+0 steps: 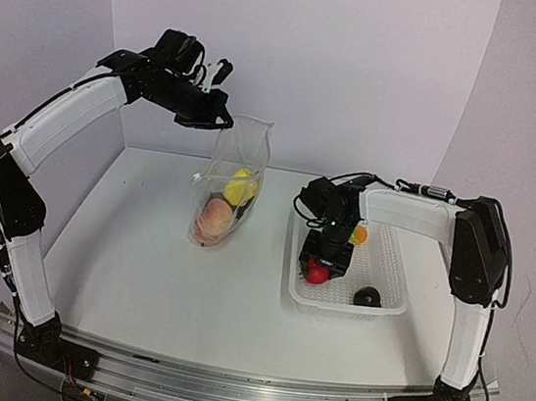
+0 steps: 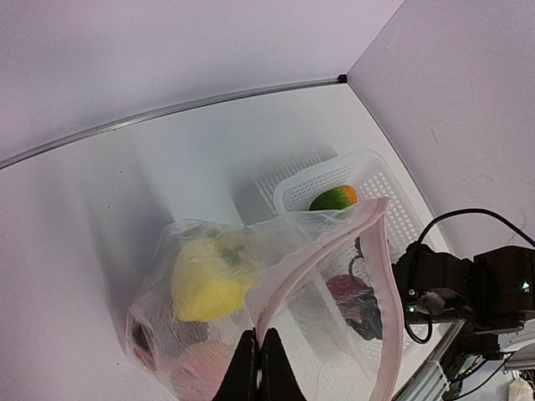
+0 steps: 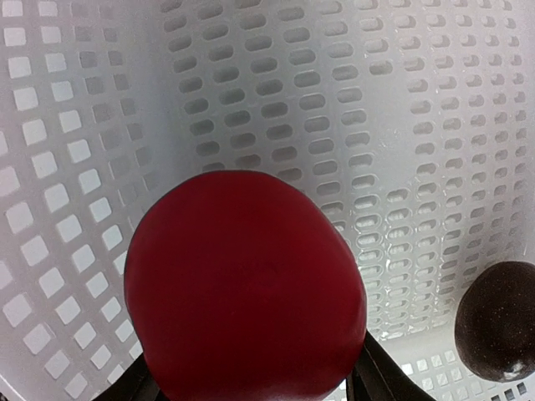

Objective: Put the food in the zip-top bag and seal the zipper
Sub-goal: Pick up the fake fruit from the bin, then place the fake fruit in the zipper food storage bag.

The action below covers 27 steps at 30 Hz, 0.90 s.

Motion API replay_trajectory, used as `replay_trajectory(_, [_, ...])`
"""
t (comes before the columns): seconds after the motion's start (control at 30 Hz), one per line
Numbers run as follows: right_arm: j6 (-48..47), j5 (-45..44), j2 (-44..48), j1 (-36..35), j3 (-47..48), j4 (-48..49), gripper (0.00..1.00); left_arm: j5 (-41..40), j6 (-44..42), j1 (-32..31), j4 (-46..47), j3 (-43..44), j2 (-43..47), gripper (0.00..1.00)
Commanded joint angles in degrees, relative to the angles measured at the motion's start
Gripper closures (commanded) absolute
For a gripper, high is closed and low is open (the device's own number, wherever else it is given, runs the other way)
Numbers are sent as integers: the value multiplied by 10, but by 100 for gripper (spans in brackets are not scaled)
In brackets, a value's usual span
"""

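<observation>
The zip-top bag [image 1: 232,181] hangs upright in the upper middle of the top view. It is clear and floppy, with its bottom resting on the white table [image 1: 140,273] and its mouth gaping upward. Inside it a yellow pepper [image 1: 240,189] sits above a peach [image 1: 213,221], and there is something dark beside them that is too small to name. The left gripper [image 1: 221,121] is closed narrow on the bag's top edge. In the left wrist view its fingers [image 2: 244,376] pinch the pinkish zipper [image 2: 288,261] strip at the bottom of the frame, and the rim loops away to the upper right, leaving the mouth open. To the right of the bag, near it, stands the white mesh basket [image 1: 391,276]. The right gripper [image 1: 324,260] reaches down into the basket's left half, its jaws closed around the red pomegranate [image 3: 247,288]. The pomegranate fills the lower middle of the right wrist view, with a dark finger at each side of it. A dark mangosteen [image 3: 497,322] lies apart at the lower right, and a green-and-orange mango [image 2: 334,198] lies toward the basket's far side. Open tabletop spreads to the left of and below the bag, and the back wall [image 1: 364,75] stands close behind it.
</observation>
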State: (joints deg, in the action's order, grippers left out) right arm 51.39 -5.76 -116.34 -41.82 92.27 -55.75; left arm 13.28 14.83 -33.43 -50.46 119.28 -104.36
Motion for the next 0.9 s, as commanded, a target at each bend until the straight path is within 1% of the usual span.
replay_trajectory(0.0, [61, 13, -2, -4, 14, 38, 47, -4, -5, 3, 29, 15, 14, 100])
replay_trajectory(0.07, [77, 4, 3, -5, 11, 53, 47, -6, -7, 3, 28, 13, 17, 100])
replay_trajectory(0.13, [68, -12, 3, -5, 20, 56, 48, -6, -8, 3, 28, 13, 18, 100])
replay_trajectory(0.27, [8, -70, 28, -4, 41, 43, 53, -9, -10, 3, 29, 5, 22, 100])
replay_trajectory(0.4, [-85, -147, 95, -7, 76, 28, 60, -10, -11, 3, 29, -5, 24, 100])
replay_trajectory(0.47, [-155, -192, 127, -17, 121, 28, 62, -10, -10, 3, 30, -4, 23, 100])
replay_trajectory(0.57, [-252, -237, 137, -60, 212, 36, 63, -8, -9, 2, 32, 1, 20, 100])
replay_trajectory(0.63, [-314, -224, 129, -95, 277, 63, 64, -8, -10, 3, 33, 4, 18, 100])
replay_trajectory(0.7, [-339, -174, 121, -115, 308, 115, 65, -9, -11, 3, 33, 7, 18, 100])
replay_trajectory(0.8, [-311, -87, 107, -127, 311, 206, 66, -10, -13, 3, 33, 7, 18, 100])
replay_trajectory(0.87, [-274, -71, 86, -129, 321, 226, 68, -11, -16, 2, 33, 8, 20, 100])
